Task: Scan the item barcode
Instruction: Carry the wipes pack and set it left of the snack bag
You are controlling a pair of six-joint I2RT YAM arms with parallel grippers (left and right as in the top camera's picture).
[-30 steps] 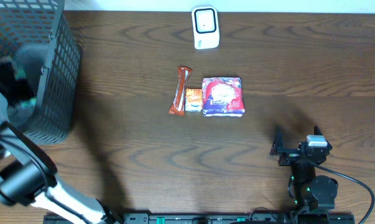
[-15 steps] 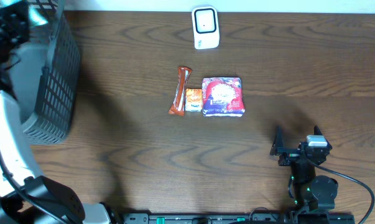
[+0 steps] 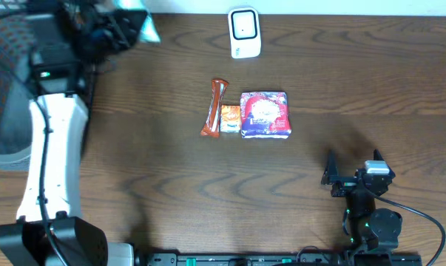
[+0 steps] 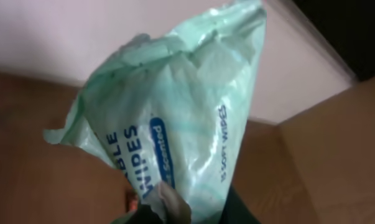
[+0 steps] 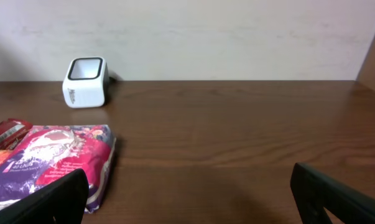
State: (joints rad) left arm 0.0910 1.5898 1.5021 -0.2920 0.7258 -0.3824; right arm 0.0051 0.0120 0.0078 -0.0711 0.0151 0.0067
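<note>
A pale green pack of wipes (image 3: 143,28) with blue lettering hangs in the air at the table's far left. My left gripper (image 3: 123,29) is shut on its lower edge. In the left wrist view the pack (image 4: 175,118) fills the frame above my fingertips (image 4: 175,208). No barcode shows on the side facing the camera. The white scanner (image 3: 245,33) stands at the back centre, also seen in the right wrist view (image 5: 86,82). My right gripper (image 3: 352,174) rests open near the front right with nothing between its fingers (image 5: 47,199).
A dark mesh basket (image 3: 4,89) stands at the far left under my left arm. An orange bar (image 3: 217,107), a small orange pack (image 3: 230,118) and a purple-red packet (image 3: 265,114) lie together mid-table.
My left arm has risen out of the basket holding the wipes pack and swung right along the back edge. The right arm has not moved.
</note>
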